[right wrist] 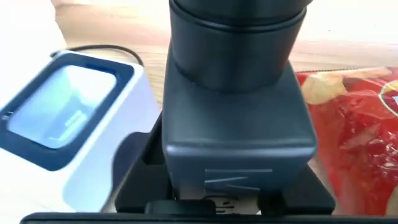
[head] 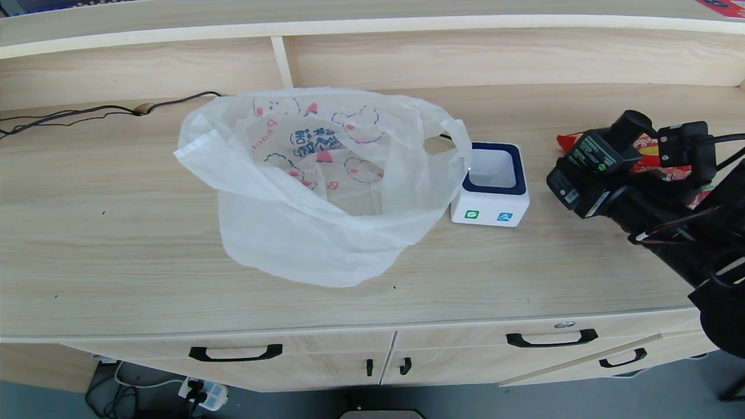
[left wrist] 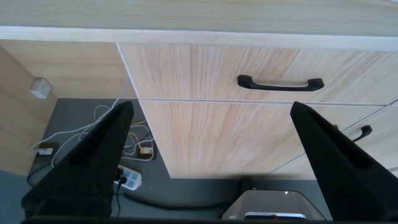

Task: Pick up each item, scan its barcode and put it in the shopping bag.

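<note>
A translucent white shopping bag [head: 326, 186] with cartoon prints stands open on the middle of the wooden counter. Just to its right sits a white scanner box [head: 492, 201] with a dark blue rim [right wrist: 37, 158]. My right gripper [head: 605, 186] hangs above the counter to the right of the scanner, shut on a black bottle [head: 596, 152] with a round cap [right wrist: 236, 37]. A red snack bag [head: 660, 160] lies on the counter behind that arm [right wrist: 354, 124]. My left gripper [left wrist: 211, 109] is open in front of the counter, facing the drawer fronts.
A raised wooden shelf [head: 372, 58] runs along the back of the counter. Black cables [head: 87, 113] trail at the back left. Drawers with black handles [head: 236, 352] lie under the counter edge, and a power strip [head: 204, 391] is on the floor.
</note>
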Robot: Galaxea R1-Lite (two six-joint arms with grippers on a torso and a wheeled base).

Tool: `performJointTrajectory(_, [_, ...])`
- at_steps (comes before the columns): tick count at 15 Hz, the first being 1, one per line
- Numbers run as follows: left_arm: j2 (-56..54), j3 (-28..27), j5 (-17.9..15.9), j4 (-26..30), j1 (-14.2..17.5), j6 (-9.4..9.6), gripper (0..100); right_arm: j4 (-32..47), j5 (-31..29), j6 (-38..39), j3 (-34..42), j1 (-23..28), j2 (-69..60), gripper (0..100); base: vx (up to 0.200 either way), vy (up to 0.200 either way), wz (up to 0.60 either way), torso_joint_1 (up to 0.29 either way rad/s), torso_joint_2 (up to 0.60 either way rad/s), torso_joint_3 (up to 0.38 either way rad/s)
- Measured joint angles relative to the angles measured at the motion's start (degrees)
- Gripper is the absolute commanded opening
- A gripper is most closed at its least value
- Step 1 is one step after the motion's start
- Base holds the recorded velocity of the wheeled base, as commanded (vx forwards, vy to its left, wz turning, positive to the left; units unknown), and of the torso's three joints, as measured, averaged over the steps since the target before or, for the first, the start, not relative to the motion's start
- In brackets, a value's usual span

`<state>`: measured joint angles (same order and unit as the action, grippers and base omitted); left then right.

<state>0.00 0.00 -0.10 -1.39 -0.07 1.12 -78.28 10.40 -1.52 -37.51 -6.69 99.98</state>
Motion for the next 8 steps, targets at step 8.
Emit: performJointTrajectory(8, [0.0,0.0,0.0,0.1,0.0,0.1,100,0.4,-2.5,11.7,8.0,-21.2,-15.7,0,0.0,0.0,0.0,0.0,0.0,0.0])
